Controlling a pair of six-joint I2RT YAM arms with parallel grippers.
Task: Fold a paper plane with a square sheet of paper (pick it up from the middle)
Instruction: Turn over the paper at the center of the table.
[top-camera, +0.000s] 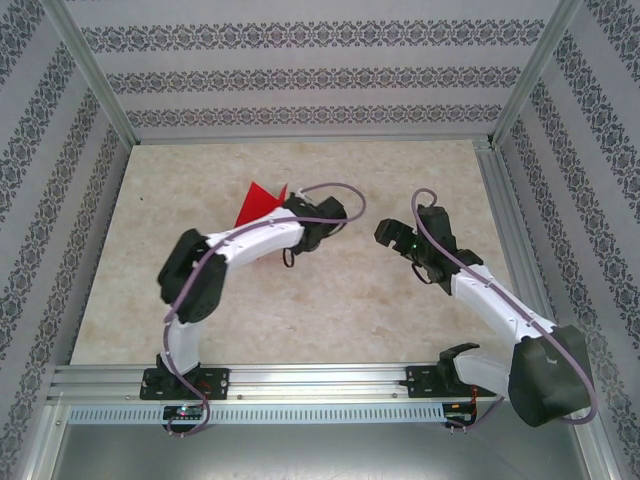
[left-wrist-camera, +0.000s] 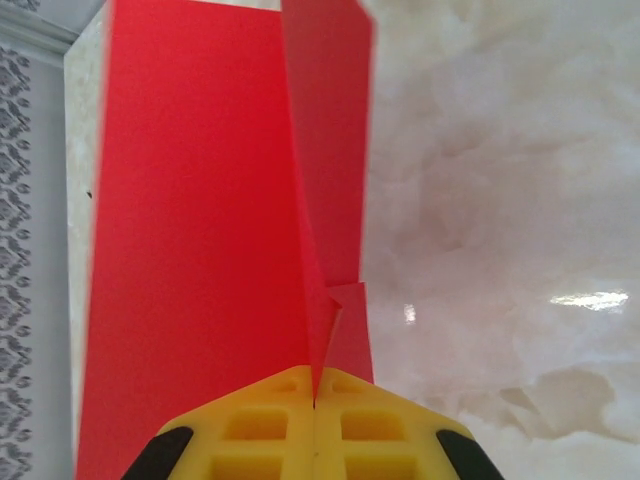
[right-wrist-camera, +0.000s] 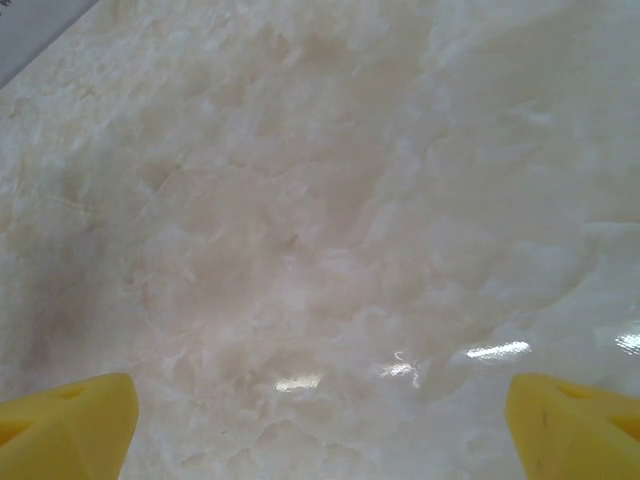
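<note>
Red paper plane (left-wrist-camera: 200, 250) in left tool (left-wrist-camera: 315, 398)

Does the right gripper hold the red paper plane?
No, the right gripper stands open over the table; the paper plane is pinched in the left gripper.

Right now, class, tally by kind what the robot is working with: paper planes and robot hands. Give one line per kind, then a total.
Red paper plane: 1, pinched in the left hand
Hands: 2, the left hand shut on the paper plane, the right hand open and holding nothing
Total: 3
</note>
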